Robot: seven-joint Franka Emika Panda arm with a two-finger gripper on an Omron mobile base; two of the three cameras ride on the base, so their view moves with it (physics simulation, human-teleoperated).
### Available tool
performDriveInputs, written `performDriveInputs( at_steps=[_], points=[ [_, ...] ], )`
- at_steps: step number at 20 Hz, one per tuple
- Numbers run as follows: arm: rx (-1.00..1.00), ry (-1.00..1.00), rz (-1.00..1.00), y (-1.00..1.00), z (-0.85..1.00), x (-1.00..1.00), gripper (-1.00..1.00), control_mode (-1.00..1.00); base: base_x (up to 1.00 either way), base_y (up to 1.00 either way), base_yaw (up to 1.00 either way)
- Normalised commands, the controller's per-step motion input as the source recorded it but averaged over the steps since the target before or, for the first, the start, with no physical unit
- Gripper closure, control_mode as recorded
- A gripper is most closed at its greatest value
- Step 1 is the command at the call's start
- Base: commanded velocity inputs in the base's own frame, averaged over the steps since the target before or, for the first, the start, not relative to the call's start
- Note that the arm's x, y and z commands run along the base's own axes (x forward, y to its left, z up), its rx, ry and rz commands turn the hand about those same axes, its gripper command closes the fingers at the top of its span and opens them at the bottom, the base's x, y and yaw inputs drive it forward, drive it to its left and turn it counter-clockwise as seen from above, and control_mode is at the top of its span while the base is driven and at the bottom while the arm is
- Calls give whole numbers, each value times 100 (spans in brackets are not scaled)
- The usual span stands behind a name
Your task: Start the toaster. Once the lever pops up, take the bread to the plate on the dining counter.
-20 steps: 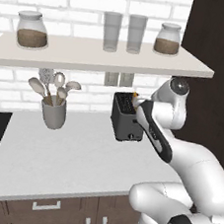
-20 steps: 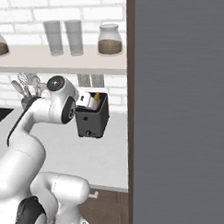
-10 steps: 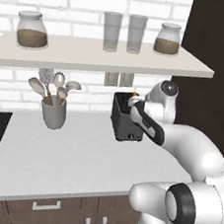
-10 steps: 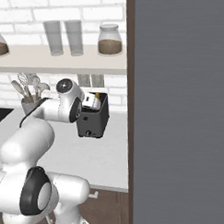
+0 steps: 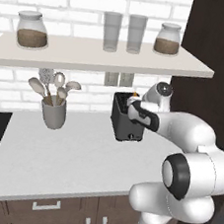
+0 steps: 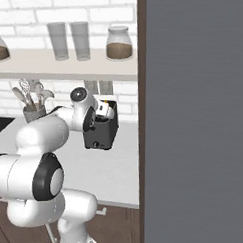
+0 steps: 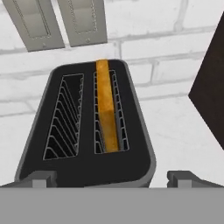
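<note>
Against the white brick wall, the toaster (image 5: 125, 119) is standing on the grey tabletop (image 5: 68, 158), below the long shelf (image 5: 91, 54). The bread (image 7: 106, 107) is sitting upright in one of its two slots (the right one in the hand view), and its orange top edge is rising a little above the slot opening, while the other slot is holding nothing. The gripper (image 7: 111, 178) is hovering just above the near end of the toaster, and its fingers (image 7: 43, 178) are standing as wide apart as they go, one at each side of the toaster body, gripping nothing. From the left base view, the white arm is reaching across from the right and its hand is covering the top right part of the toaster. The lever on the narrow front face is too small for me to tell its position. A grey utensil cup (image 5: 53, 113) with spoons is standing to the left of the toaster, well apart from it. Two wall sockets (image 7: 57, 22) are showing on the bricks behind the toaster.
</note>
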Motion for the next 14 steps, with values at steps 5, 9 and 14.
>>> performDriveInputs(
  at_steps=[5, 9, 14],
  points=[
    [0, 1, 0, -1, -23, 28, -100, -100, 0, 0, 0],
    [0, 1, 0, 0, -16, 39, -100, -100, 0, 0, 0],
    [0, 1, 0, 0, -14, 37, -100, -100, 0, 0, 0]
  ],
)
